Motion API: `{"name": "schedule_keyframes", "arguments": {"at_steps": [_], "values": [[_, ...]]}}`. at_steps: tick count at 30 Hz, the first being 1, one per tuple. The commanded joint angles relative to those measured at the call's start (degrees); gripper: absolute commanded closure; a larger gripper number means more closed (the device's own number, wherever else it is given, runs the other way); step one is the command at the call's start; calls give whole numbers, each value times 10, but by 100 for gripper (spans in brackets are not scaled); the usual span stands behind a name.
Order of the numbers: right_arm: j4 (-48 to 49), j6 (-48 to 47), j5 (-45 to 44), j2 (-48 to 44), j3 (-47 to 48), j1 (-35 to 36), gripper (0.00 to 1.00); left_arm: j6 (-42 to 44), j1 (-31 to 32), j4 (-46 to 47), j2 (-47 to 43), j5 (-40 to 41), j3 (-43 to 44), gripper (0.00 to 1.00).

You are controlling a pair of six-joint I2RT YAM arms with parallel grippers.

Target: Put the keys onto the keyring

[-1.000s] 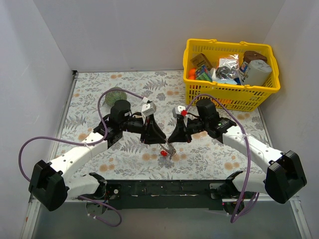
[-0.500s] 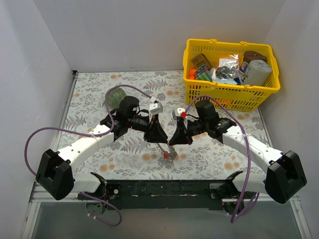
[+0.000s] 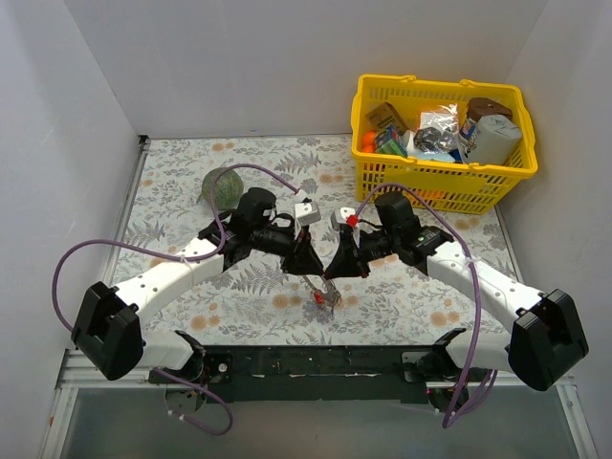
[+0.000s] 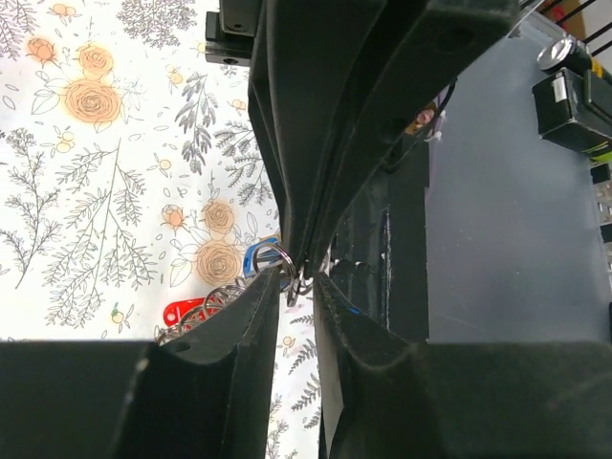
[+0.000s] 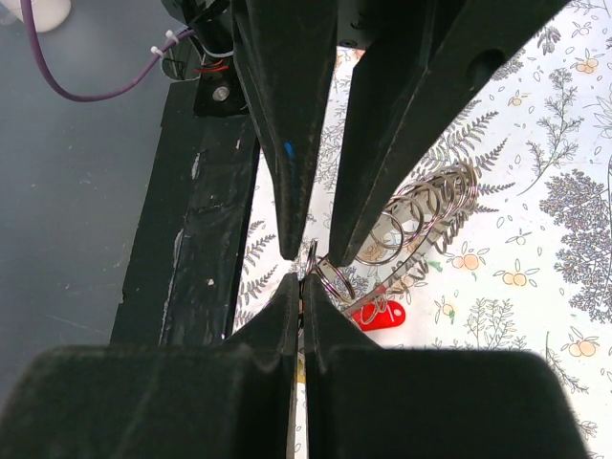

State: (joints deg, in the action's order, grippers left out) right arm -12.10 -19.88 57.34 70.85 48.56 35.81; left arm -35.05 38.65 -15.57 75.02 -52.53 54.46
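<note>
Table: pale cloth, grey leaves, orange flowers.
Yellow basket: sits on cloth, far right corner, full of small stuff.
Green ball: sits on cloth, far left side, well apart from basket.
Keys: 1 bunch, near middle, held up by grippers, well above cloth. Red key lowest, blue key close by.
Keyring: coil of grey wire, with bunch.
Bunch does not rest on cloth.
Black bar: runs along near edge.
</note>
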Motion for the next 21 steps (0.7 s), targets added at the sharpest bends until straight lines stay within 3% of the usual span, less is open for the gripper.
{"name": "schedule_keyframes", "arguments": {"at_steps": [1,7,13,14,18,21], "values": [[18,-4,24,-12,27,3,99,14,15,-10,4,34,26,83],[23,-1,21,-15,27,3,99,23,26,-36,28,59,40,100],[37,8,18,-25,19,3,99,26,27,-40,15,87,40,100],[41,8,18,-27,16,3,99,25,27,-43,13,94,40,97],[47,12,18,-32,14,3,99,30,27,-49,0,113,36,69],[46,12,19,-31,13,3,99,31,27,-49,-15,119,31,62]]}}
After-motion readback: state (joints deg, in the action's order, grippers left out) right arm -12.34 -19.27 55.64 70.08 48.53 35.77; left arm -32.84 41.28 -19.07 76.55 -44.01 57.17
